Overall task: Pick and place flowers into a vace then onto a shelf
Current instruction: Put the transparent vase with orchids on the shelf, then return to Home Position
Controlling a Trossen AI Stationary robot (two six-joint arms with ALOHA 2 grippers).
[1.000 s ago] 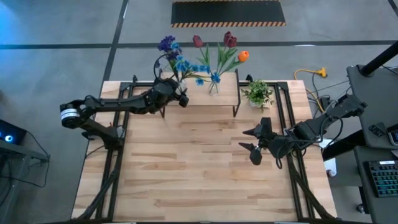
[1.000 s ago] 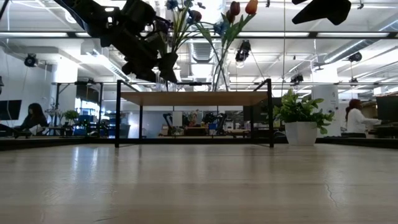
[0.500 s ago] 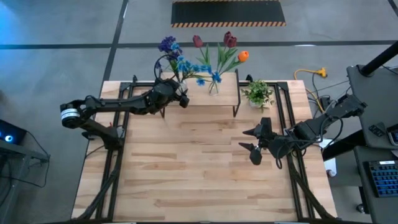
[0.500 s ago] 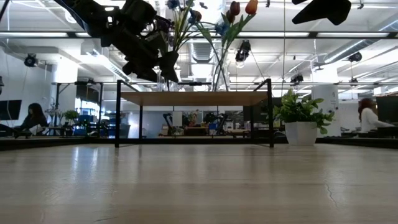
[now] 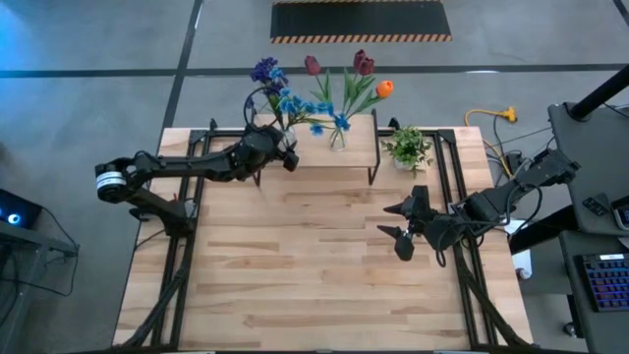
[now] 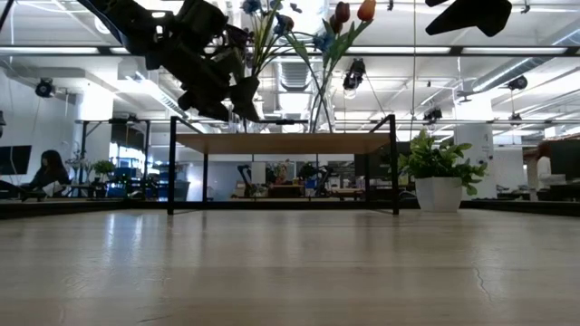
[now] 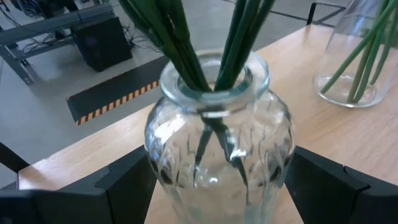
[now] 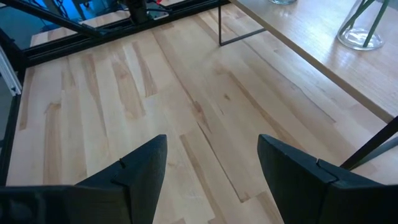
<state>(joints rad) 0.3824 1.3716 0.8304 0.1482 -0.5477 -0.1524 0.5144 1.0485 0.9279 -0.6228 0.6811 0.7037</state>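
High view: the left tool point(image 5: 285, 154) sits at the left end of the shelf point(image 5: 359, 147), where a ribbed glass vase point(image 7: 216, 134) carrying flowers point(image 5: 270, 79) stands; a second vase point(image 5: 338, 138) with more flowers stands mid-shelf, apart from the first. The right tool point(image 5: 401, 221) waits over the bare counter point(image 5: 295, 265), its fingers spread and holding nothing. Low view: the left tool point(image 6: 222, 86) shows level with the shelf top, the potted plant point(image 6: 437, 172) off to the shelf's side; whether the vase base rests fully on the wood cannot be told here. Left wrist view: the fingers point(image 7: 339, 186) stand either side of the vase body, wide and apparently not pressing the glass; contact cannot be confirmed. This view alone shows the stems bunched in the neck. Judgement: the vase appears placed; withdraw straight back and level, keeping both fingers clear of the glass and the overhanging stems, to avoid tipping it off the shelf edge.
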